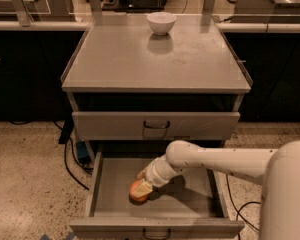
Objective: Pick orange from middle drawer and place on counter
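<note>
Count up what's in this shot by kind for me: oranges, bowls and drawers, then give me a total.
Oranges: 1, the orange in the open middle drawer, with the tool right at it.
Bowls: 1, the white bowl at the back of the counter.
Drawers: 2, the middle drawer pulled out and the closed drawer above it.
Total: 4
</note>
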Motion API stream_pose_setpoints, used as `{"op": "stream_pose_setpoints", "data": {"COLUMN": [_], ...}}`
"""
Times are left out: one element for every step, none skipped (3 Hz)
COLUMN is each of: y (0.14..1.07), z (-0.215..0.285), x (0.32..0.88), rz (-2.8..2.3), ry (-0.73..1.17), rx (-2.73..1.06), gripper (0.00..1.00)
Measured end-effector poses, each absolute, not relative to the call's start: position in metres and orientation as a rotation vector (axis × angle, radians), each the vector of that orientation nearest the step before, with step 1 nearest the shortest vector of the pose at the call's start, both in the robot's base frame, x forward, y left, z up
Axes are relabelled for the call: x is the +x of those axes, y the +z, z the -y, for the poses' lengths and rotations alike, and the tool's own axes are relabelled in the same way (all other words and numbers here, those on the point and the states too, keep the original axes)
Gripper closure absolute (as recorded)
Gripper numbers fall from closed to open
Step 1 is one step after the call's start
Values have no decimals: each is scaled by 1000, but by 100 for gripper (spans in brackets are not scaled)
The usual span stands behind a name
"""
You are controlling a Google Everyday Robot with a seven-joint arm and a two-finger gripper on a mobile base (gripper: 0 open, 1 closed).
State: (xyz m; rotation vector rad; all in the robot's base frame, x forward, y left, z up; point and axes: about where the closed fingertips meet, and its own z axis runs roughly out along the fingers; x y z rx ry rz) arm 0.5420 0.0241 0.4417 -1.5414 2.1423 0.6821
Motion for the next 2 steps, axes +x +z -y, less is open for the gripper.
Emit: {"op": "stream_pose_setpoints", "data": {"y": [485, 485], "z": [-25, -25], "x": [541, 541], "rz": [-2076, -2076], "ry": [745, 745], "rx": [-1546, -1546], "gripper": [100, 100]}}
